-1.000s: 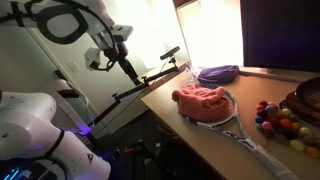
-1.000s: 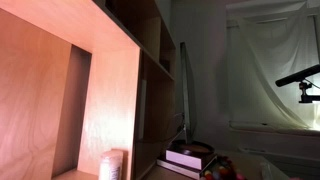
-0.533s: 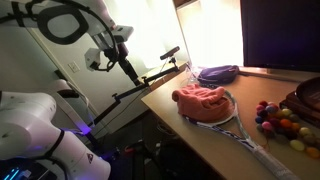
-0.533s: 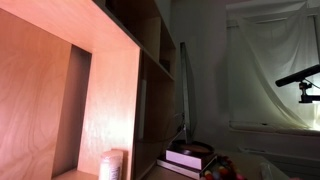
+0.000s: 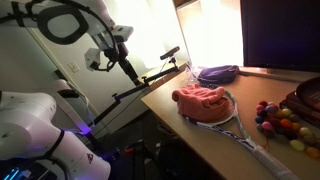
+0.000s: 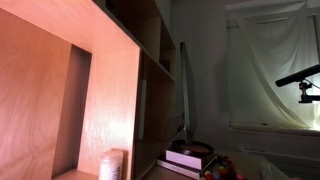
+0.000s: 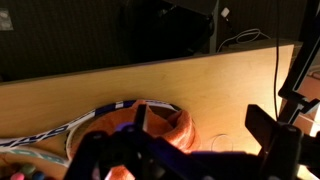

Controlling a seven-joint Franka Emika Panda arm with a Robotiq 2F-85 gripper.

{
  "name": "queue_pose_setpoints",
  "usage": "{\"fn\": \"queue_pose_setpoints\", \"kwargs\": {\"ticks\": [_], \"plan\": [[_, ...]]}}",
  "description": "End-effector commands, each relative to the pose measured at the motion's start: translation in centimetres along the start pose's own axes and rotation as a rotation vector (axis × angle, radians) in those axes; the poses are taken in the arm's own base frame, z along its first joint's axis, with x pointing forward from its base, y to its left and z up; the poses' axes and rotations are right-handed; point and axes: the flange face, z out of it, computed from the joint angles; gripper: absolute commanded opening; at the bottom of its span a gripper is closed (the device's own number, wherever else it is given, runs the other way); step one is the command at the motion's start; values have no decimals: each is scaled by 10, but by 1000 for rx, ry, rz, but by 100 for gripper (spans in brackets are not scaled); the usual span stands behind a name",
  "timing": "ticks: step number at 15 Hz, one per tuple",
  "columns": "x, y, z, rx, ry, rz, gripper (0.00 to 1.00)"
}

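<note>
Tool (image 7: pixel 185 150) spread wide and gripping nothing, facing the counter (image 5: pixel 200 150); one pink cloth (image 5: pixel 203 101) lies heaped on one racket (image 5: pixel 238 128), framed in the wrist view between the fingers, beyond them and apart. One purple cloth bag (image 5: pixel 218 73) and a cluster of coloured balls (image 5: pixel 280 120), too small to count, show in an exterior view; the wrist view catches cloth, strings and some of the balls.

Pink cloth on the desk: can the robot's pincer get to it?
Probably yes. The open pincer faces the pink cloth, lying on a racket, with nothing in between.
</note>
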Motion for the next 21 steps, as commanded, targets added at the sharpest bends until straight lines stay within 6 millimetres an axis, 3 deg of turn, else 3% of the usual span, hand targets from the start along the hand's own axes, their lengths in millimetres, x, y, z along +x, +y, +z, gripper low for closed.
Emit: {"fn": "queue_pose_setpoints", "kwargs": {"ticks": [1, 3, 6, 14, 21], "plan": [[0, 0, -1, 0, -1, 0, 100], [0, 0, -1, 0, -1, 0, 100], [15, -4, -11, -37, -3, -24, 100], [72, -14, -40, -257, 15, -175, 100], [104, -24, -22, -413, -186, -480, 100]]}}
